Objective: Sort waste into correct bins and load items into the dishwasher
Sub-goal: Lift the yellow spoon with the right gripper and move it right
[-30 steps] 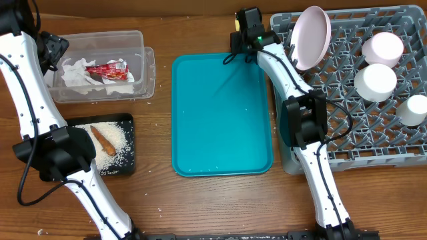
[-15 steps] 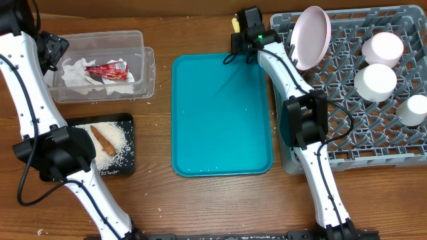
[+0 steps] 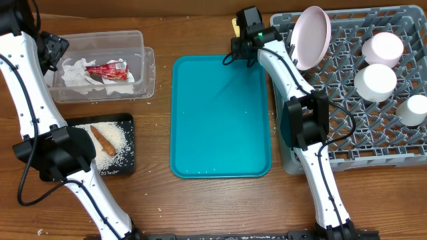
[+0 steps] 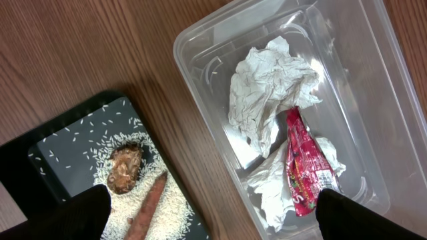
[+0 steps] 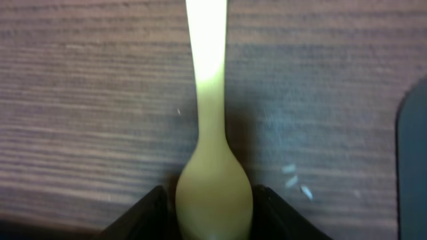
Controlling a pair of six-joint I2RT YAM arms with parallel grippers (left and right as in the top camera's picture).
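My right gripper [image 3: 240,41] is opening around the pale yellow spoon [image 5: 213,193], low over the wood between the teal tray and the grey dish rack [image 3: 360,133]. The rack holds a leaning plate [image 3: 312,37], two bowls [image 3: 382,48] [image 3: 375,81] and a cup [image 3: 415,109]. My left gripper [image 4: 213,223] is open and empty, high above the clear tub [image 4: 200,87] and the black tray [image 4: 60,160]. The tub holds napkins [image 4: 267,93] and a red wrapper [image 4: 303,167]. The black tray holds rice [image 4: 127,200], a brown stick [image 4: 150,203] and a brown lump [image 4: 125,170].
The teal tray [image 3: 222,120] lies in the middle of the table, bare but for a few specks. A few rice grains [image 5: 293,180] lie on the wood by the spoon. The rack's left edge is close to my right arm.
My right gripper has shifted slightly back toward me with the spoon. The left arm has not moved.
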